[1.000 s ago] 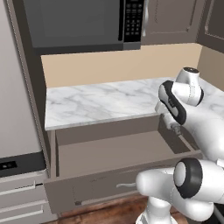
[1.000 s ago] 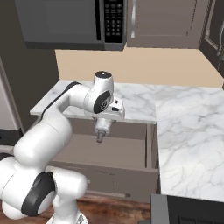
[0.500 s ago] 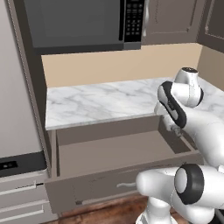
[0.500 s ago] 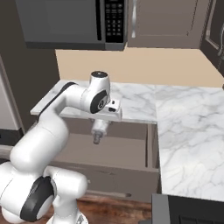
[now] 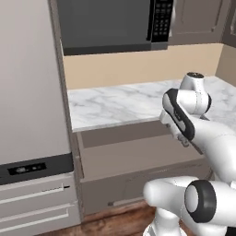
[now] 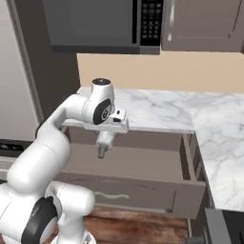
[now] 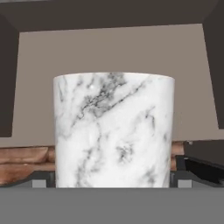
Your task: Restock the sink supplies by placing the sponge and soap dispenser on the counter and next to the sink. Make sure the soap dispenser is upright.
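My gripper (image 6: 105, 137) is shut on the soap dispenser (image 6: 101, 147), a pale marbled bottle that hangs below the hand with its narrow end pointing down, over the open drawer (image 6: 138, 164). In the hand view the soap dispenser's rounded marbled body (image 7: 113, 131) stands between the fingers of the gripper (image 7: 113, 183), with the drawer's brown floor behind it. The white marble counter (image 6: 157, 109) (image 5: 115, 106) runs just behind and above the drawer. The sponge and the sink are out of view.
The drawer (image 5: 138, 156) stands pulled out under the counter edge. A microwave (image 5: 115, 23) hangs above the counter, with upper cabinets (image 6: 205, 24) to its right. A tall grey fridge (image 5: 27, 92) stands at the left. The counter turns a corner at the right (image 6: 219, 143).
The whole scene has slid to the right in both base views, so the camera has moved. The hand still holds the soap dispenser over the drawer.
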